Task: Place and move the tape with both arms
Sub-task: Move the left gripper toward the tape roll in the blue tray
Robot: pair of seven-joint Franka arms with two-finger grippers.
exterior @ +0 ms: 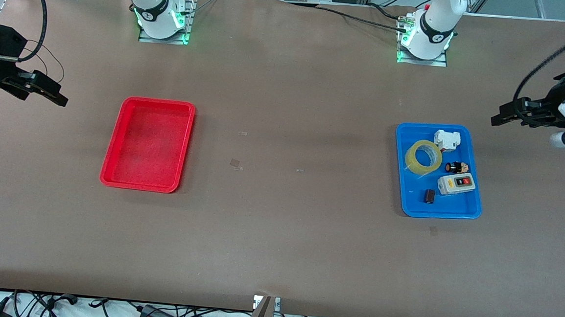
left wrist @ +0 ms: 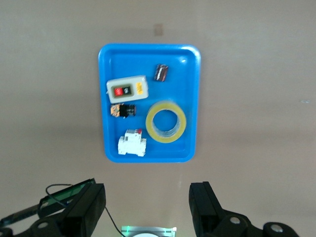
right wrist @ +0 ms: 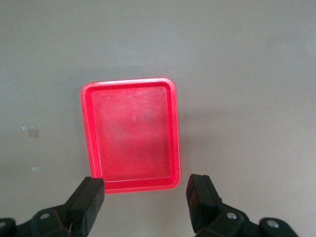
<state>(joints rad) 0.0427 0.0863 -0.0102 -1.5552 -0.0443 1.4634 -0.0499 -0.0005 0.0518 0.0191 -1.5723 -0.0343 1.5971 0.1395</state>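
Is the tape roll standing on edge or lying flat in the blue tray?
Lying flat: the tape shows its full ring and round hole from above, on the blue tray's floor.

No text, label or number can be read anywhere.

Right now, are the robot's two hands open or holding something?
Left gripper: fingers open, holding nothing, up past the blue tray.
Right gripper: fingers open, holding nothing, up by the red tray.
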